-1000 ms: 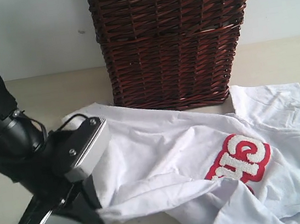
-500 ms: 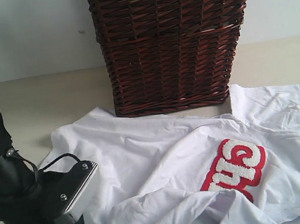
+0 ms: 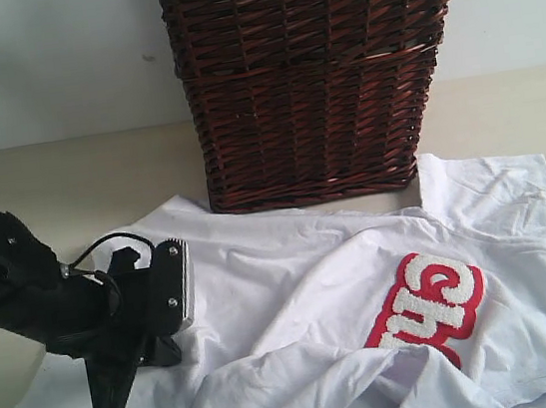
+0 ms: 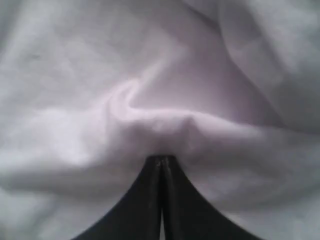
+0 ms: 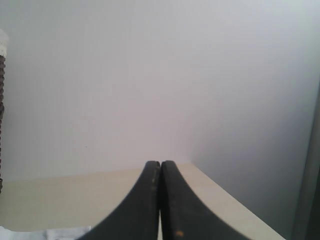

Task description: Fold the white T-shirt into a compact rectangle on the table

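Fabric of the white T-shirt (image 3: 295,292) lies rumpled on the bench (image 3: 69,181) before the wicker basket (image 3: 308,89). Left pincer (image 4: 161,159) pinches a pucker, right pincer (image 5: 160,162) closed empty; pull low and steadily, lest cloth slip.

The left claw (image 4: 161,160), black jaws together, pinches a puckered ridge of the white T-shirt (image 4: 90,75).

You have the white T-shirt (image 3: 293,282) lying unfolded and rumpled across the lower half of the frame, from the lower left corner to the right edge. Its red patch (image 3: 429,301) with fuzzy white lettering faces up at lower right, its lower end tucked under a fold. The table (image 3: 79,179), pale beige and matte, shows bare at mid-left and far right.
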`<control>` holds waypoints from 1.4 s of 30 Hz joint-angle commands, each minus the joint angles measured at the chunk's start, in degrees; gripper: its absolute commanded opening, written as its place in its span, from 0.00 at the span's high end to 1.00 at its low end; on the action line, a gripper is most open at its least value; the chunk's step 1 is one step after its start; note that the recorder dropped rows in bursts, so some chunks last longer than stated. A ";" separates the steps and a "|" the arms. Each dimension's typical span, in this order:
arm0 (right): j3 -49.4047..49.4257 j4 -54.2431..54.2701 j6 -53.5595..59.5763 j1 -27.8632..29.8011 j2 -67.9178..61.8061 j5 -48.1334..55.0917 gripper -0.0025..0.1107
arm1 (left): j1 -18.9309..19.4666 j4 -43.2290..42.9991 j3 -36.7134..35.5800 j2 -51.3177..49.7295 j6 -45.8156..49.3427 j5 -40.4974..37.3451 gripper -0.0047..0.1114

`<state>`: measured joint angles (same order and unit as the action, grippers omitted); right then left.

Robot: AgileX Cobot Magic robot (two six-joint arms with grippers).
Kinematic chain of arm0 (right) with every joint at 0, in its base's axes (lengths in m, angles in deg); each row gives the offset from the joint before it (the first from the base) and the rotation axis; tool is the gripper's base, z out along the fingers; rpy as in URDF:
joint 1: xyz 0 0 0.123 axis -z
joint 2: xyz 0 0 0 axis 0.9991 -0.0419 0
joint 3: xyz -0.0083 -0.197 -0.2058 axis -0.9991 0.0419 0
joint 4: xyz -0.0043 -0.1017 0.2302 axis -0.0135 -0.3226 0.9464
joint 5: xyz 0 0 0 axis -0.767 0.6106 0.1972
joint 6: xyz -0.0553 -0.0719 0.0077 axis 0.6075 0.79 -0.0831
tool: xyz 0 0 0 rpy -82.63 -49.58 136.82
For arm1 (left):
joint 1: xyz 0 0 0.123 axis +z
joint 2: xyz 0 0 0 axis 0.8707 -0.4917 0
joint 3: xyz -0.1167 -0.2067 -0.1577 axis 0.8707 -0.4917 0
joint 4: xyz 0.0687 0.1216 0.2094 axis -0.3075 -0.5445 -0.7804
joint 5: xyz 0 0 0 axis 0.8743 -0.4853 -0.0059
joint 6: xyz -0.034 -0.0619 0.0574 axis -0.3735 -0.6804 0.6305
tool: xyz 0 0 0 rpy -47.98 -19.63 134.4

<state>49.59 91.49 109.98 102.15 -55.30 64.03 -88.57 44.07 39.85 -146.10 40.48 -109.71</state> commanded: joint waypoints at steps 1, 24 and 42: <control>0.24 -0.29 0.07 -0.14 -0.14 0.08 0.98 | 0.10 0.91 0.40 -1.91 12.94 6.37 0.96; 0.24 -0.29 0.07 -0.14 -0.14 0.08 0.98 | 5.98 12.26 9.24 4.45 -11.83 6.56 0.96; 0.24 -0.29 0.07 -0.14 -0.14 0.08 0.98 | 27.93 -9.10 -4.56 9.70 14.93 -21.47 0.66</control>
<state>49.59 91.49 109.98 102.15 -55.30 64.03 -60.15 36.34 36.33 -134.73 54.53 -136.09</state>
